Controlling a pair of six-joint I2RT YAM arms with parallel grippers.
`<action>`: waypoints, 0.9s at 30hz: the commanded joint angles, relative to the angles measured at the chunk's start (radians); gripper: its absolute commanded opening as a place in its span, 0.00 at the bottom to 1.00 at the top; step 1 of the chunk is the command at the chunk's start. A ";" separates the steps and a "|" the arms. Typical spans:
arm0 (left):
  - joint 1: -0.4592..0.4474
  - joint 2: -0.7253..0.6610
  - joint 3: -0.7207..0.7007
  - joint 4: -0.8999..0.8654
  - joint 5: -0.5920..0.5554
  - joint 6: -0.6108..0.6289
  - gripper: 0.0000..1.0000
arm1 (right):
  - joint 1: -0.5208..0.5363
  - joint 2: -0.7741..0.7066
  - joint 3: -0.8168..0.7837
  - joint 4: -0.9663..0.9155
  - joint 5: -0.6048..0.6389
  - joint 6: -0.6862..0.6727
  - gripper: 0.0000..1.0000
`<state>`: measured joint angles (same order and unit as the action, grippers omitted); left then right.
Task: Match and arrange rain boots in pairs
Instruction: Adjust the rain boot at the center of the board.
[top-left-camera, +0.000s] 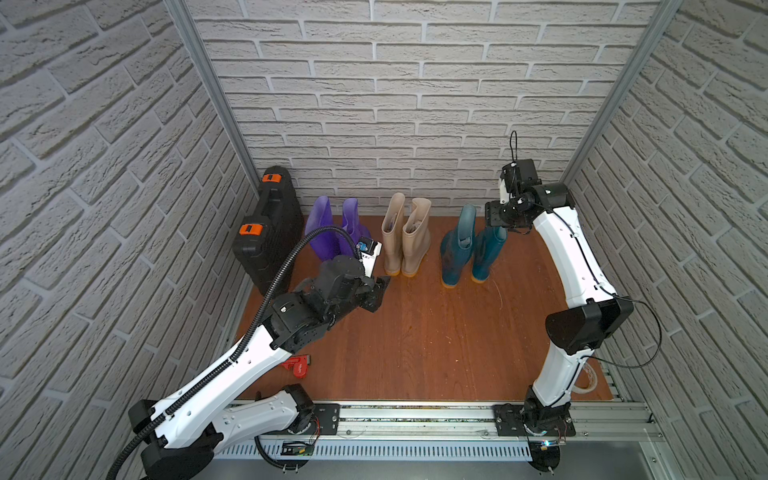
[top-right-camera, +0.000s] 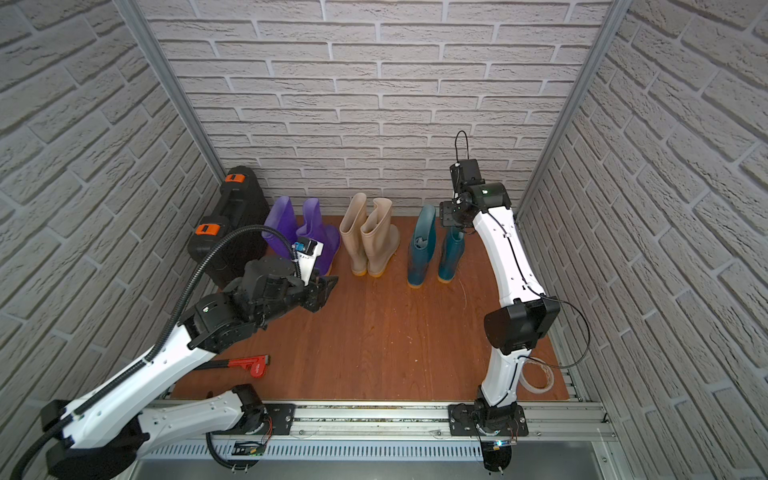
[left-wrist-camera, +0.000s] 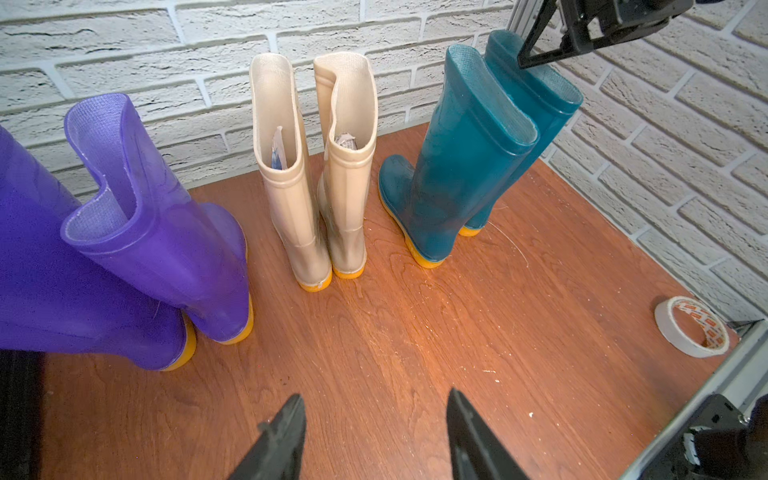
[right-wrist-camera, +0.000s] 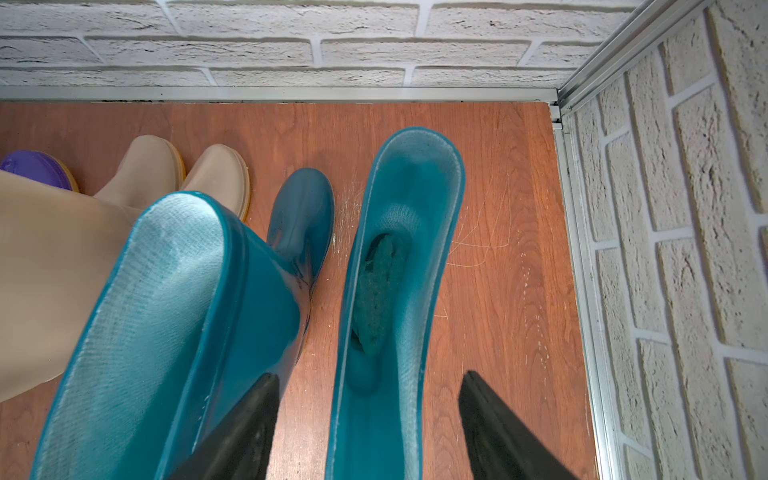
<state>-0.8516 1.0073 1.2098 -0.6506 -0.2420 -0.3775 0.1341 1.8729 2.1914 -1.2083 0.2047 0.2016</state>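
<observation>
Six rain boots (top-right-camera: 376, 245) line the back wall, all upright, toes to the bricks and heels to the front. Starting at the left: a black case (top-left-camera: 272, 224) with orange latches stands against the side wall, and a red pipe wrench (top-right-camera: 249, 363) lies on the wooden floor (top-left-camera: 415, 332) nearer the front, partly under the left arm.

Next along, the purple pair (top-left-camera: 323, 230), side by side, near the case. In front of them hangs the left gripper (left-wrist-camera: 375, 395), over bare floor, jaws partly apart with nothing between them, clear of every boot.

On to the middle: the beige pair (top-left-camera: 395, 237), close against each other, with pale stuffing showing down both shafts. Then the teal pair (top-left-camera: 457, 249), close together and apart from the right-hand wall.

And here's the right gripper (right-wrist-camera: 370, 374), pointing down over the outer teal boot (right-wrist-camera: 399, 257). Jaws wide, one finger on each side of the shaft's rim, a gap showing on both sides, so no grip on it.

Far right, near the front edge, a roll of tape (left-wrist-camera: 692, 326) lies flat.
</observation>
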 joint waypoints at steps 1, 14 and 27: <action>0.007 0.002 0.027 0.038 -0.010 0.008 0.55 | -0.010 0.008 -0.030 0.027 -0.016 -0.004 0.70; 0.007 -0.017 0.011 0.036 -0.011 0.004 0.54 | -0.021 0.046 -0.061 0.057 -0.109 0.011 0.23; 0.008 -0.022 0.004 0.051 0.009 0.008 0.53 | -0.022 -0.054 -0.148 0.114 -0.256 0.031 0.06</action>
<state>-0.8509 1.0050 1.2098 -0.6506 -0.2398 -0.3775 0.1112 1.8931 2.0750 -1.1351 0.0257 0.2138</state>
